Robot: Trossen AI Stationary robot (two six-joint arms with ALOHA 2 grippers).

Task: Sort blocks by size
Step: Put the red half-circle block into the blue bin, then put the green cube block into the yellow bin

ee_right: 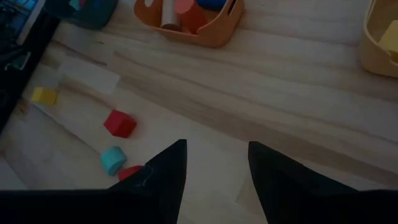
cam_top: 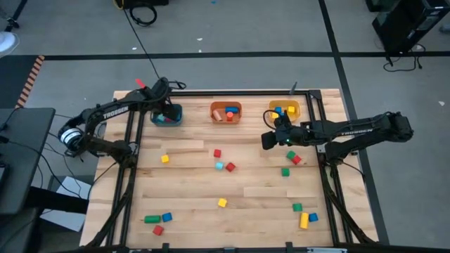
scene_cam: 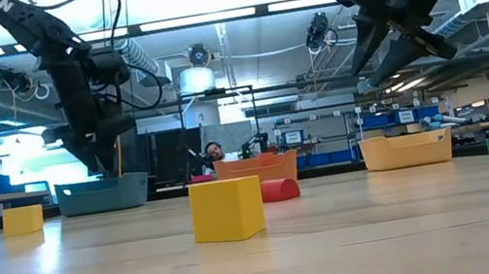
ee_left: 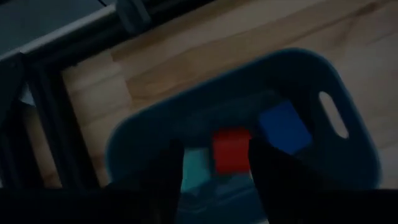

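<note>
Small wooden blocks lie scattered on the table: a yellow cube [cam_top: 164, 159], a red cube [cam_top: 217, 152], a light blue block [cam_top: 219, 165], a green cube [cam_top: 286, 171] and a yellow cube [cam_top: 222, 202]. My left gripper [cam_top: 166, 111] points down into the teal bin [cam_top: 172, 117] at the far left, fingers open. A red cube [ee_left: 231, 149] shows between them in the bin, beside a blue cube [ee_left: 284, 126]. My right gripper [cam_top: 271, 138] is open and empty, high above the table [scene_cam: 393, 35] in front of the yellow bin [cam_top: 284, 110].
An orange bin [cam_top: 226, 112] with blocks stands at the far middle. More blocks lie at the near left [cam_top: 159, 221] and the near right [cam_top: 304, 216]. A red and a green block [cam_top: 292, 158] lie under my right arm. Black frame rails run along both table sides.
</note>
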